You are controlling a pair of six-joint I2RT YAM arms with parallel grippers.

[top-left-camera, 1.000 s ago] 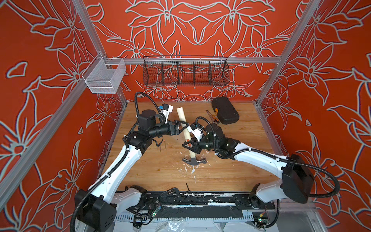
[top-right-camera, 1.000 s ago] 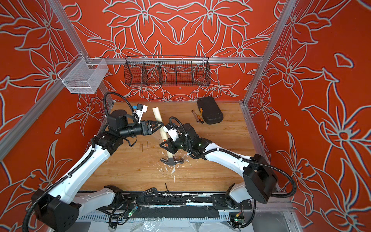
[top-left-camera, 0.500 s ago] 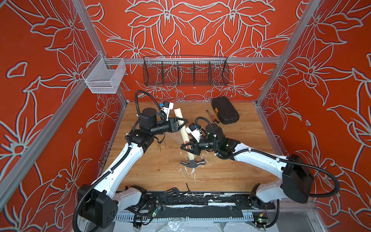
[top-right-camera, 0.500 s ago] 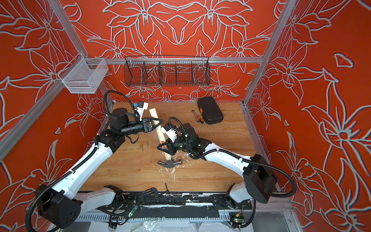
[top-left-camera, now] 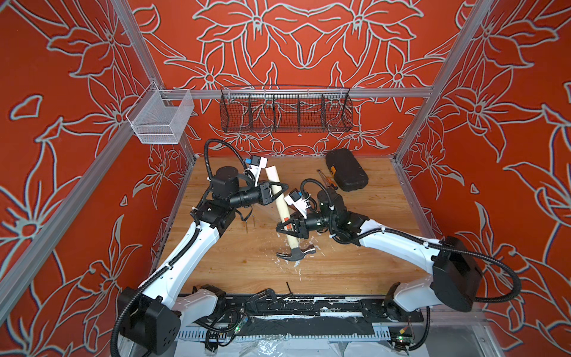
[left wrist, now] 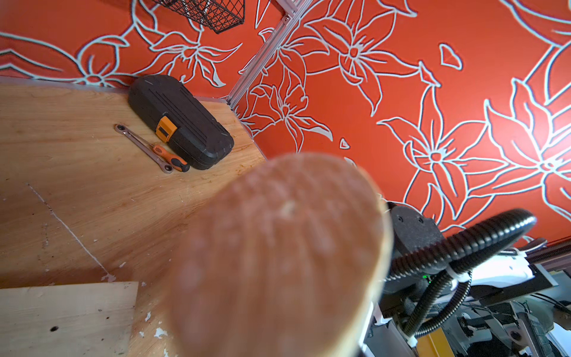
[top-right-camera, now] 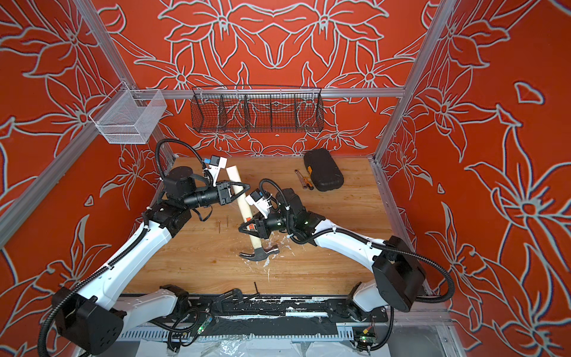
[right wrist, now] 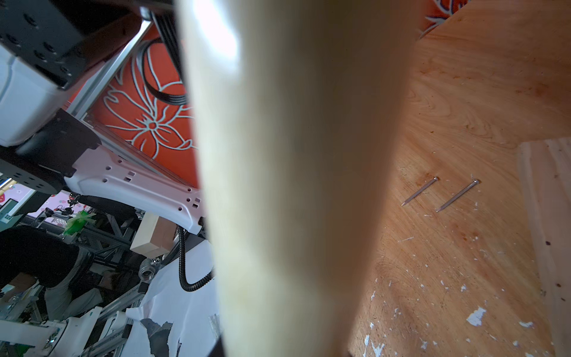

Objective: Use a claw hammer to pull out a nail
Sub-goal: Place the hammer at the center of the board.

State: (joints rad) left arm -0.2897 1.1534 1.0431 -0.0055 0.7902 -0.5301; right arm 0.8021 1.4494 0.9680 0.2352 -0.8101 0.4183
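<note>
A claw hammer tilts over the middle of the wooden surface, steel head down toward 6 o'clock, handle end toward 11 o'clock. The left claw, reaching from 9 o'clock, clasps the upper handle. The right claw, from 3 o'clock, grips it near the label.

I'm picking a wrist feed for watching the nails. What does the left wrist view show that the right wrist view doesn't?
Only the left wrist view: the black tool case, an orange-handled screwdriver and a wrench beside it, and a corner of the wire basket. Only the right wrist view: two nails and the white link of the left arm. Both: the pale handle of the claw hammer, close and blurred, the wooden tabletop and the red flowered wall.
</note>
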